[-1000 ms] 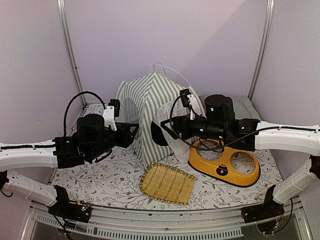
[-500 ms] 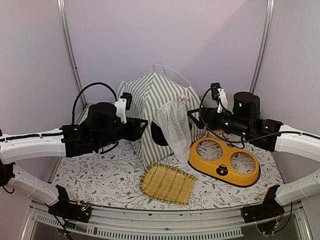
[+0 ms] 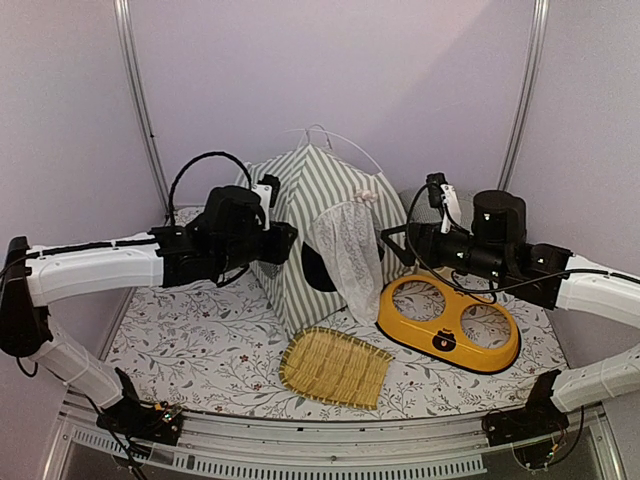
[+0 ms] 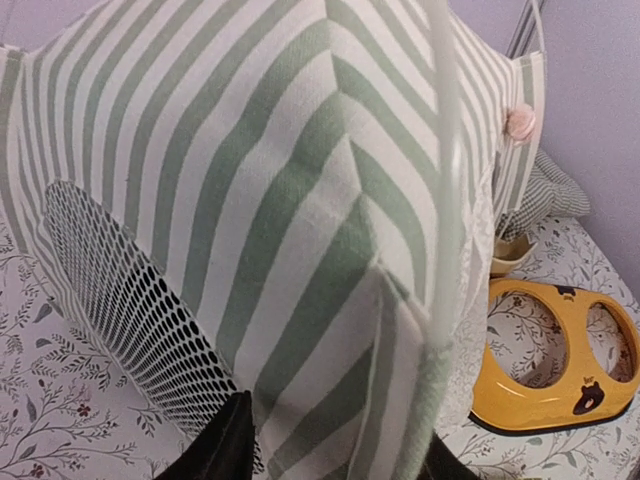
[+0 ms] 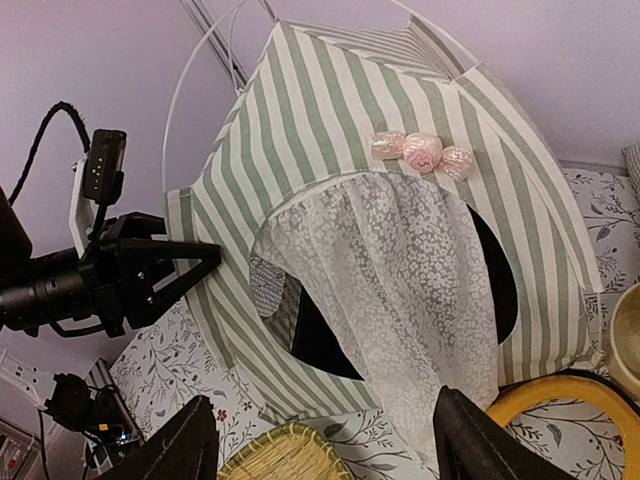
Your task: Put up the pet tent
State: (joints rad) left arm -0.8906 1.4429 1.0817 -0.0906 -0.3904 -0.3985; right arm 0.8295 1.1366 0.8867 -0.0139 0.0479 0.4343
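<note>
The pet tent (image 3: pixel 320 200) stands upright at the back middle, striped grey-green and white, its lace curtain (image 3: pixel 350 250) hanging over the dark door. Thin white poles (image 3: pixel 340 140) arc above its peak. My left gripper (image 3: pixel 285 243) is at the tent's front left corner. In the left wrist view the striped corner (image 4: pixel 280 200) fills the gap of that gripper (image 4: pixel 335 435), beside the mesh window (image 4: pixel 120 300); whether the fingers press the fabric is unclear. My right gripper (image 3: pixel 385 240) hangs open just right of the curtain, touching nothing. The right wrist view has this gripper (image 5: pixel 325 400) facing the tent (image 5: pixel 330 130) and curtain (image 5: pixel 420 270).
A yellow double-bowl feeder (image 3: pixel 450 325) lies right of the tent, under the right arm. A woven bamboo tray (image 3: pixel 335 367) sits in front of the tent. A checked cushion (image 3: pixel 495 212) lies at the back right. A floral cloth (image 3: pixel 200 350) covers the table; metal posts (image 3: pixel 140 100) stand behind.
The left arm has swung right, up to the tent's corner. The right arm has drawn back to the right, away from the door, and the curtain now hangs free.
</note>
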